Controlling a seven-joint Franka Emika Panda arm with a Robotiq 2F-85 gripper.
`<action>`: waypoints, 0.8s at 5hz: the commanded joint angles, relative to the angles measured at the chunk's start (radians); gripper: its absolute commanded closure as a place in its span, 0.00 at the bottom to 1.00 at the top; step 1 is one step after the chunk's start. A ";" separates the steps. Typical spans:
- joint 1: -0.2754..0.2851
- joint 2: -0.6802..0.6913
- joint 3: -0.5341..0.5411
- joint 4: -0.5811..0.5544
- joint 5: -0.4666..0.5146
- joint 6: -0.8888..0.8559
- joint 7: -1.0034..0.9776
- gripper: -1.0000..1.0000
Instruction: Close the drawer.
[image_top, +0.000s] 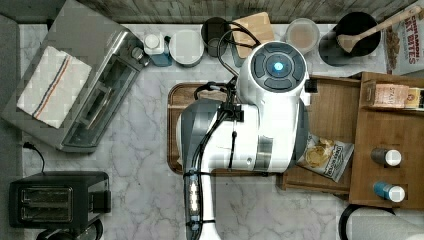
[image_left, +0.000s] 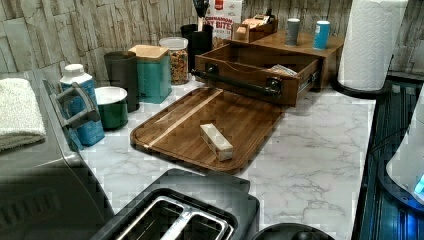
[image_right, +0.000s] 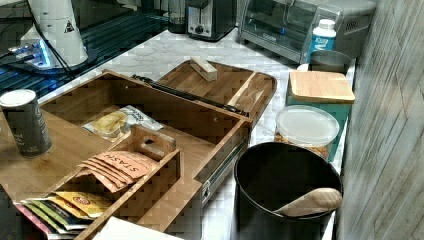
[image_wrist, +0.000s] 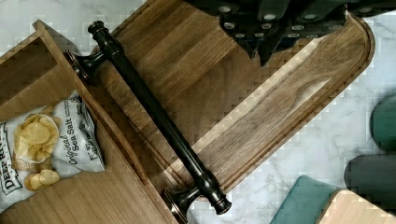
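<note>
The drawer (image_wrist: 70, 186) is seen pulled out of its cabinet over the tray (image_wrist: 280, 93), its long dark handle (image_wrist: 154, 116) lies across beside the tool (image_wrist: 273, 44), and the tool's grip is empty.

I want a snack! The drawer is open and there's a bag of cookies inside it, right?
Not quite. The drawer is open, but the bag inside is Deep River sea salt potato chips, not cookies. The wrist view shows the label.
</note>
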 joint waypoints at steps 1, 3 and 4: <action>-0.001 0.000 0.000 0.000 0.000 0.000 0.000 1.00; -0.006 0.030 0.010 -0.073 -0.007 0.112 -0.263 1.00; 0.002 0.063 0.012 -0.100 -0.074 0.185 -0.375 1.00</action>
